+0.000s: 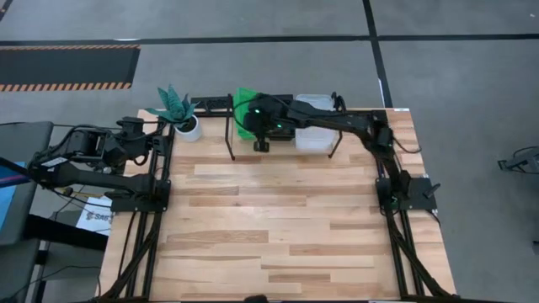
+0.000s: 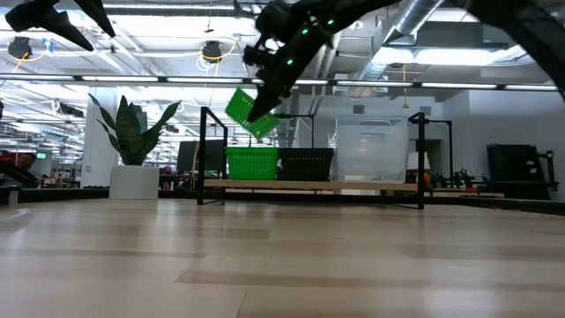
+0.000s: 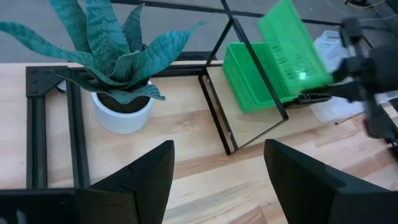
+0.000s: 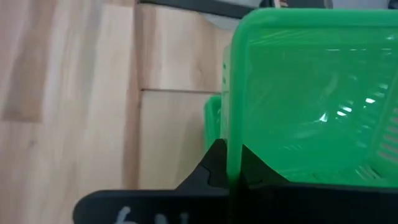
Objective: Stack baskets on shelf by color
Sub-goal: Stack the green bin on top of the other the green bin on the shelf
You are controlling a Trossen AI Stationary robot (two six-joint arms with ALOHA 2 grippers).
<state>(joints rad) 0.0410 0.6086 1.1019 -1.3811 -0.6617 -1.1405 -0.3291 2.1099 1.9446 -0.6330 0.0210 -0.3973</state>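
Observation:
A tilted green basket (image 2: 252, 110) hangs over the left end of the shelf (image 2: 309, 185), with my right gripper (image 2: 265, 93) shut on it. Under it another green basket (image 2: 253, 163) sits on the shelf board. A black basket (image 2: 306, 163) sits beside that one, and clear baskets (image 2: 371, 150) stand at the right end. In the left wrist view the held basket (image 3: 292, 50) shows above the shelved green one (image 3: 249, 81). My left gripper (image 3: 227, 180) waits open at the table's left edge, touching nothing. My right gripper pinches one side wall of the green basket at its rim (image 4: 233, 158), one finger on the outside (image 4: 214, 165) and one inside. It comes slanting down from the table's right. The basket hangs tilted, lifted clear above the green basket (image 4: 212, 124) on the shelf.
A snake plant in a white pot (image 1: 187, 126) stands left of the shelf, close to its black hoop frame (image 1: 229, 139). The plank tabletop (image 1: 278, 219) in front of the shelf is bare. My right arm (image 1: 354, 126) stretches over the clear baskets.

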